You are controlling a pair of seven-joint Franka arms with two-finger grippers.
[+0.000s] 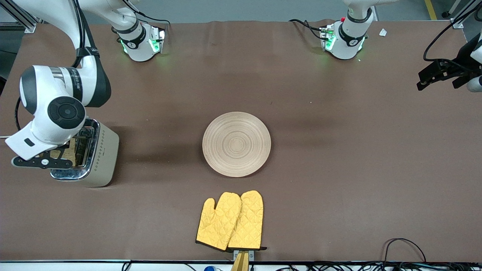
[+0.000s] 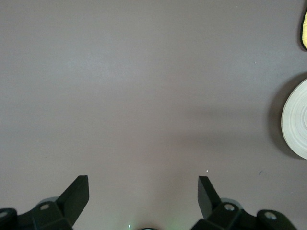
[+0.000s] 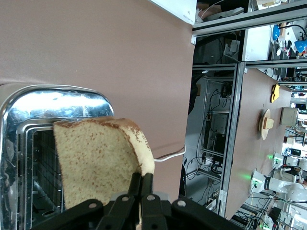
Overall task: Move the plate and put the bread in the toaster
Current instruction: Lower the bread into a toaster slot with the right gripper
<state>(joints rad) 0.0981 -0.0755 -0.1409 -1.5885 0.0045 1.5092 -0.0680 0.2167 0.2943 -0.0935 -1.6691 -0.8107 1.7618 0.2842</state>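
Note:
The cream toaster with its chrome top stands toward the right arm's end of the table. My right gripper is shut on one edge of the speckled brown bread, holding the slice upright over a toaster slot. From the front, the bread shows under the right gripper; its lower edge is hidden. The wooden plate lies at the table's middle, bare. My left gripper waits open over bare table at the left arm's end, with nothing between its fingers; the plate's rim shows off to the side.
A pair of yellow oven mitts lies nearer the front camera than the plate, at the table's edge. The toaster's white cord trails off beside it. Cables lie along the front edge.

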